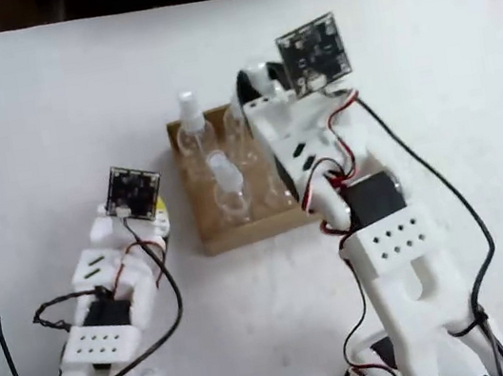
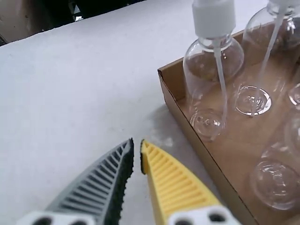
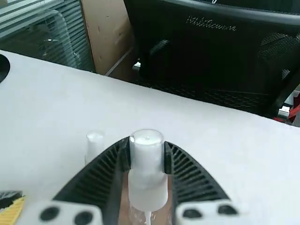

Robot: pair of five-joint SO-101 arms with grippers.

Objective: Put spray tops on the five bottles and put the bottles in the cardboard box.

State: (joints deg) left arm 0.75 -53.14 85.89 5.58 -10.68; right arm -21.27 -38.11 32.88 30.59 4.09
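Clamping my right gripper [image 3: 146, 157] on the spray top [image 3: 146, 143] of a bottle [image 3: 147, 192] at the cardboard box's [image 1: 240, 233] far corner, I judge it light, slick and tippy, best held by that rigid top; my left gripper [image 2: 137, 157] rests nearly closed, empty, beside the box.

No print could be read. The one trace of lettering was a pale word across the back of the black chair [image 3: 211, 23], well beyond the right gripper [image 3: 146, 147] and past the far edge of the desk [image 3: 47, 93]. Its letters were too blurred to make out. The circuit board [image 1: 313, 47] just above that gripper bore tiny pale marks, too small to tell as characters.
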